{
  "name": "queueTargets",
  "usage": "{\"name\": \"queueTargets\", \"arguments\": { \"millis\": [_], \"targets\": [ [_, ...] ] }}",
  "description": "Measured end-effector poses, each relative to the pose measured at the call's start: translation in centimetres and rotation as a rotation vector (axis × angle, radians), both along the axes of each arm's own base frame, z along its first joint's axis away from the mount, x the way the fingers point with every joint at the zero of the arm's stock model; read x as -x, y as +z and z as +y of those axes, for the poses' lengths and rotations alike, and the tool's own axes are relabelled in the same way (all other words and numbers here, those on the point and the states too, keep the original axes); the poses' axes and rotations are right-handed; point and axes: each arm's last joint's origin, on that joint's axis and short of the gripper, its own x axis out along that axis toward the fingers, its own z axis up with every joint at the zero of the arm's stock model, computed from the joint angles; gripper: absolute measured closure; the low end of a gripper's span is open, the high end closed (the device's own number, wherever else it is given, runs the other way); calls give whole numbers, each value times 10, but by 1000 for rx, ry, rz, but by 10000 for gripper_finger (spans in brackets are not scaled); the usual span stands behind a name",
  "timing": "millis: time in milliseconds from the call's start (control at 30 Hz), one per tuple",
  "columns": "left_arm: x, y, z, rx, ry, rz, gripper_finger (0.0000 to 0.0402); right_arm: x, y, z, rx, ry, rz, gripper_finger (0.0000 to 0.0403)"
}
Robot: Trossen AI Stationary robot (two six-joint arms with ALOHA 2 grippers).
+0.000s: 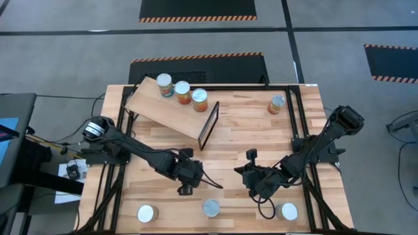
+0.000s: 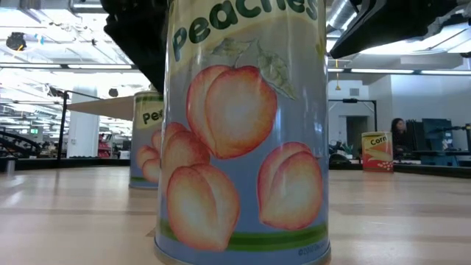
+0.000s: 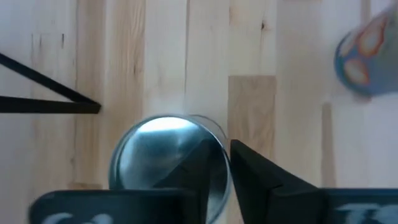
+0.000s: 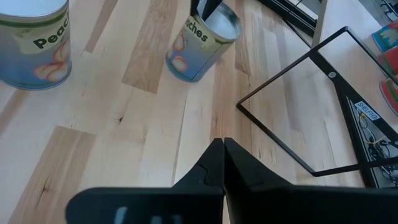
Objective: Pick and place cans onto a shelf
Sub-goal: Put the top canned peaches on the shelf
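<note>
Overhead, left gripper (image 1: 185,189): above a small silver-lidded peach can (image 3: 166,163), fingers (image 3: 255,171) pinching its rim.
Right gripper (image 1: 251,175): pressed together, holding nothing.
Slanted light plywood shelf (image 1: 160,108): bore three cans (image 1: 182,93).
Slatted wooden tabletop (image 1: 241,130): carried the remaining cans.

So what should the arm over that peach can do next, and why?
Probably the left gripper should carry the can it already holds to the shelf. It sits right over that can's silver lid, the can hangs tilted from its fingers, and the shelf holds only three cans. The right gripper waits shut over the table.
</note>
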Motion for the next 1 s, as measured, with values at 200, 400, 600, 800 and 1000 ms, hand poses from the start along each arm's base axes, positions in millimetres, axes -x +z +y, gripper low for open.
{"name": "queueTargets", "arguments": {
  "millis": [200,400,600,800,1000],
  "targets": [
    [7,1,3,-63,-80,72,397,0,0,0,0,0,0,388],
    [25,20,8,-104,-170,101,401,0,0,0,-1,-1,0,388],
    [64,57,21,-137,-235,150,401,0,0,0,-3,-5,4,387],
    [116,100,46,-217,-253,130,401,0,0,0,-3,-5,5,388],
    [166,139,75,-267,-244,-48,401,0,0,0,-3,-5,4,387]
  ]
}}
